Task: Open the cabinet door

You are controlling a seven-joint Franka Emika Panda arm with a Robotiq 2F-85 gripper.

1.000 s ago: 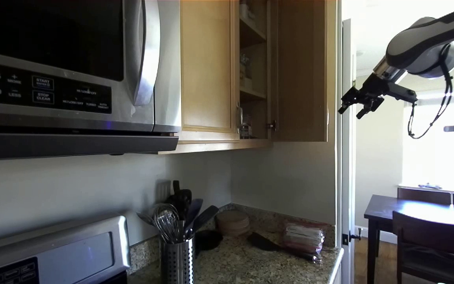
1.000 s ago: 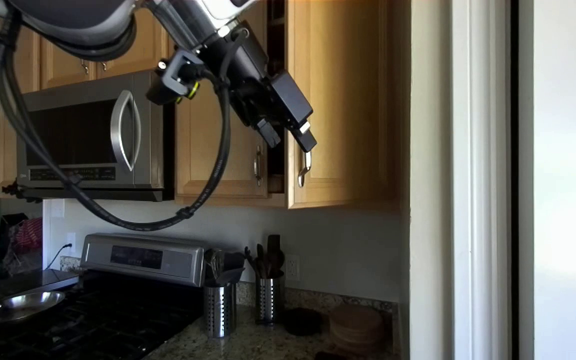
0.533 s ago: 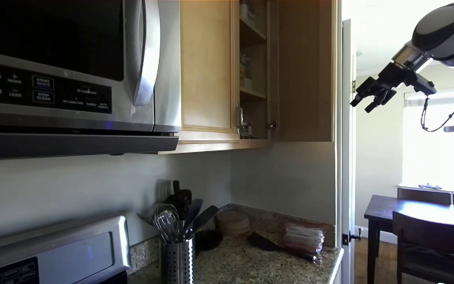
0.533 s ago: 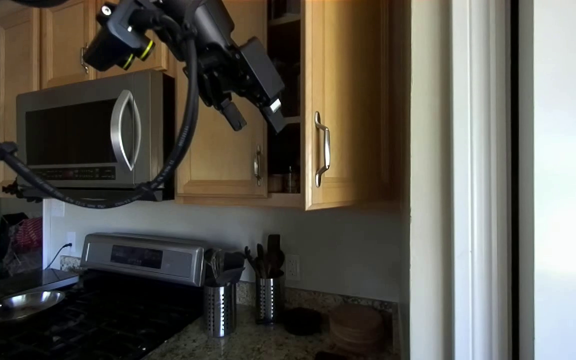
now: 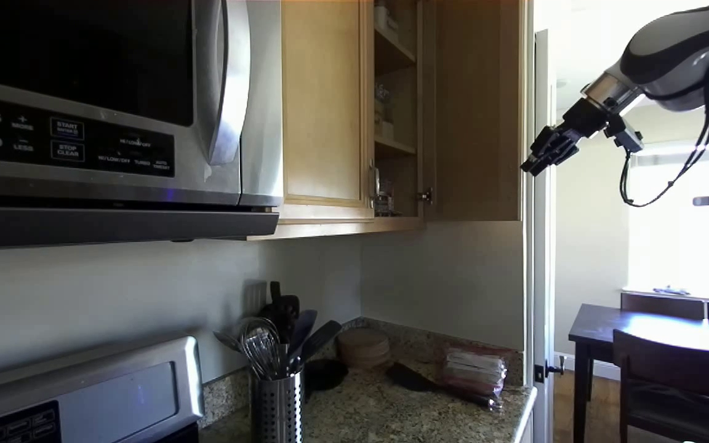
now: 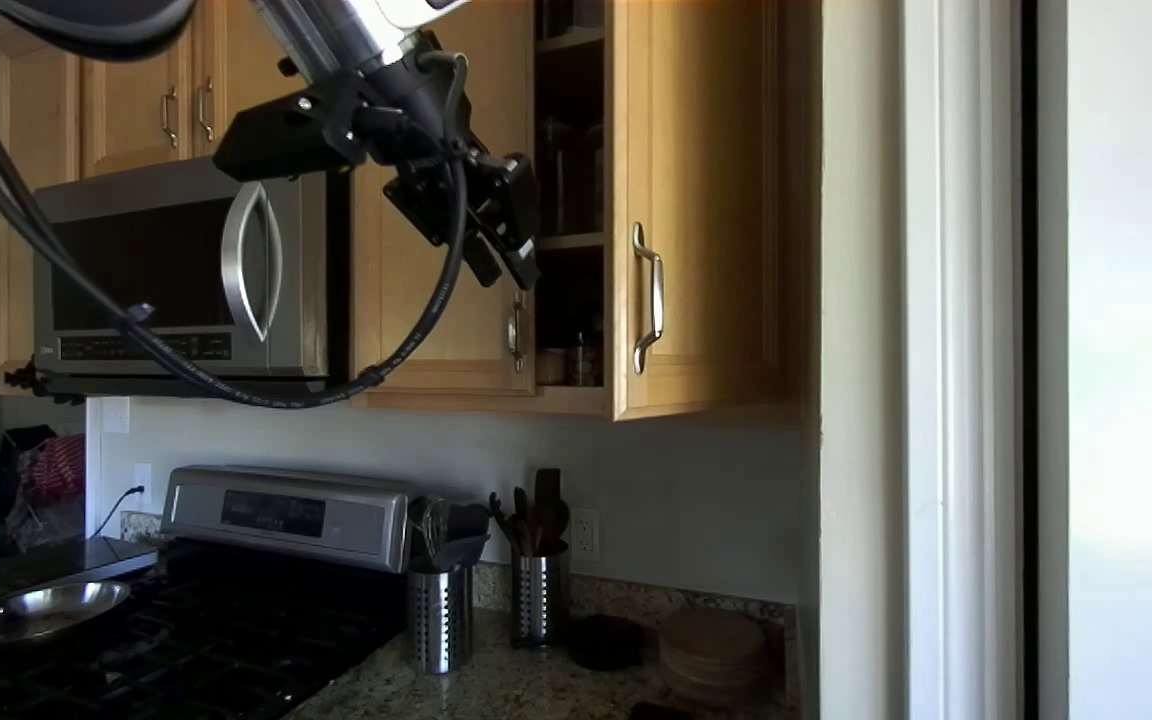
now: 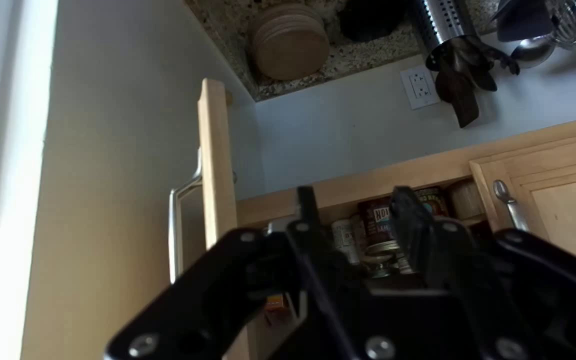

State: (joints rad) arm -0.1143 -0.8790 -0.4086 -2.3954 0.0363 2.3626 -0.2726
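The cabinet door (image 6: 701, 180) stands swung out from its frame, and shelves show behind it. In an exterior view its inner face (image 5: 474, 117) is visible. Its metal handle (image 6: 657, 300) has nothing on it; in the wrist view the handle (image 7: 172, 235) lies left of my fingers. My gripper (image 7: 355, 194) is partly open, with a gap between its fingertips and nothing held. Through that gap I see cans (image 7: 378, 220) inside the cabinet. In the exterior views the gripper (image 6: 508, 278) (image 5: 530, 168) hangs before the cabinet opening, apart from the door.
A neighbouring cabinet door (image 5: 327, 104) is shut, its handle (image 6: 516, 332) close below my fingers. The microwave (image 6: 156, 270) juts out farther along. Utensil holders (image 6: 439, 620) stand on the counter below. A wall and white door frame (image 6: 926, 400) flank the cabinet.
The cabinet door has swung farther out. My gripper has come away from beside the handle, has turned, and its jaws have drawn partly together.
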